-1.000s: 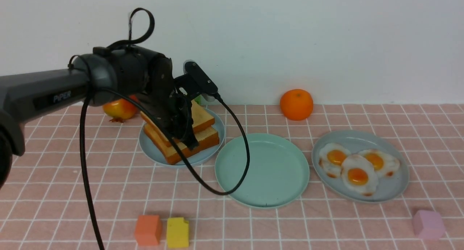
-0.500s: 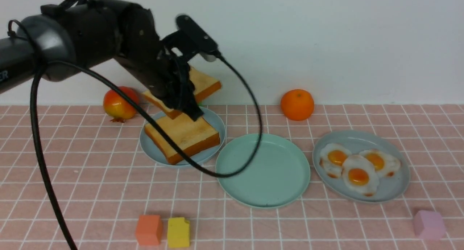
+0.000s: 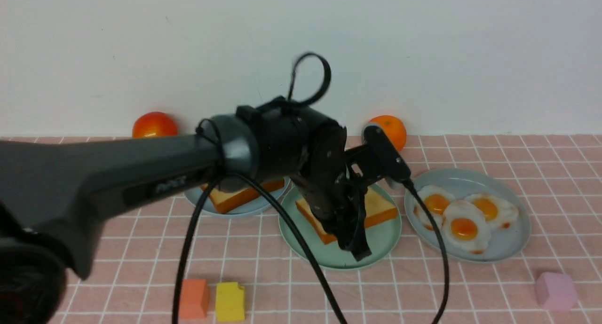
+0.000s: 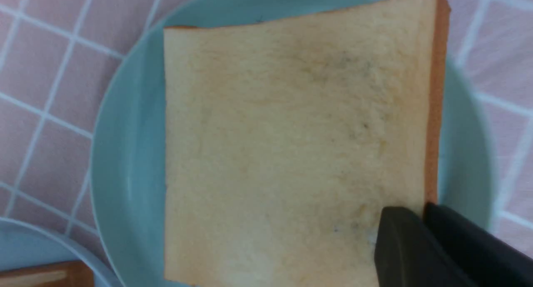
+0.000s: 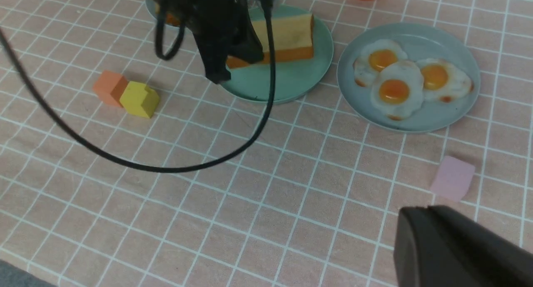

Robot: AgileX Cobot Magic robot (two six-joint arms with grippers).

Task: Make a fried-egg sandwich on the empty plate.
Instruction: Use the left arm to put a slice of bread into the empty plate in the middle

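Note:
A thick golden toast slice (image 3: 378, 205) lies on, or just above, the mint-green plate (image 3: 386, 239); I cannot tell whether it touches. My left gripper (image 3: 352, 239) is shut on its near crust edge; in the left wrist view the jaws (image 4: 422, 210) pinch the orange-brown crust of the toast (image 4: 291, 145) over the plate (image 4: 125, 153). A second toast slice (image 3: 235, 198) stays on the pale blue plate (image 3: 263, 202) to the left. Three fried eggs (image 3: 463, 227) lie on the right blue-grey plate (image 3: 512, 248). My right gripper (image 5: 420, 212) is shut and empty above the table, out of the front view.
An orange (image 3: 389, 128) and a red fruit (image 3: 154, 125) sit by the back wall. An orange block (image 3: 193, 298) and a yellow block (image 3: 230, 301) stand at the front left, a pink block (image 3: 556, 291) at the front right. The left arm's black cable (image 3: 291, 239) loops over the table.
My left gripper lifted the top toast slice off the stack on the left plate, carried it to the right and lowered it over the mint-green plate. One slice stays behind.

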